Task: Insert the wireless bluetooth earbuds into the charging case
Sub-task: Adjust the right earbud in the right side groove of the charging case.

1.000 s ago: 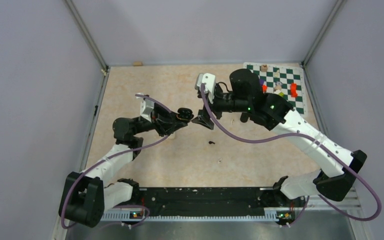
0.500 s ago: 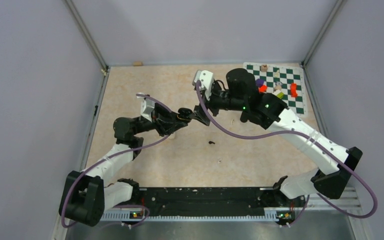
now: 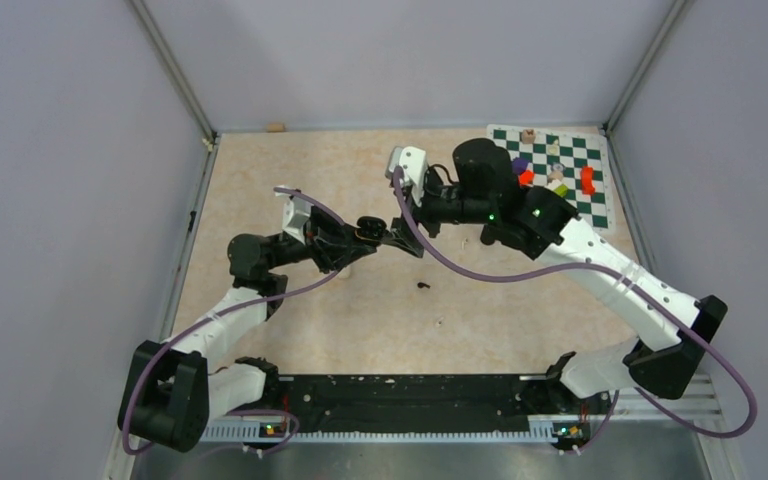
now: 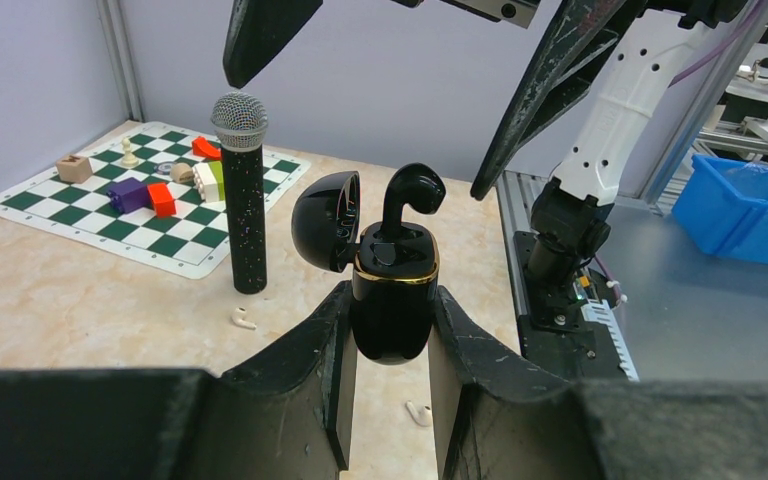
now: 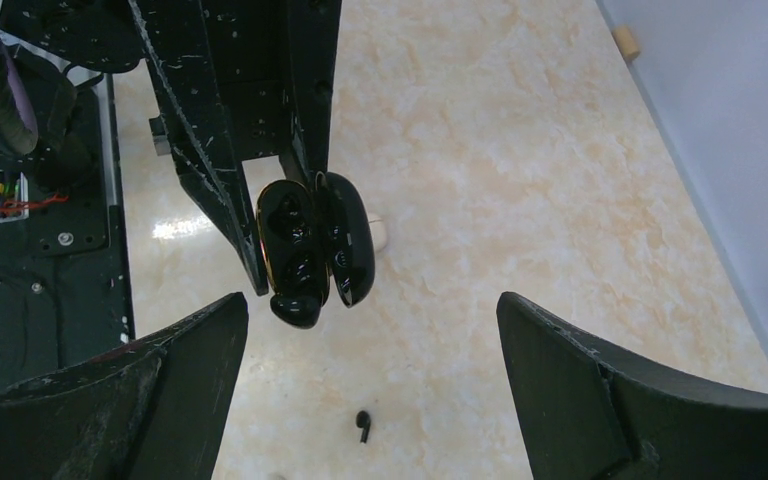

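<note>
Over the last second we saw the right arm edge slightly toward the left one. Its right fingers, spread wide and empty, were a little apart from the charging case and now flank it, one to either side in the right wrist view. The left arm has not stirred. Its left fingers stay clamped on the lower body of the case, holding it upright above the desk with the lid tipped back.

We take this to mean the job is partly done. One black earbud already stands in the case, but its head rides well clear of the gold rim, so we judge it not fully seated. The right fingers have probably come to nudge it down.

The case is glossy black and rounded, with a gold band at its mouth and the domed lid hinged open to one side. The earbud in it is equally shiny, its bulbous head leaning away from the lid.

A second black earbud lies loose on the desk below the case. Two white earbuds also lie on the desk, one of them near the foot of a standing microphone. None of these three is in the case.
</note>
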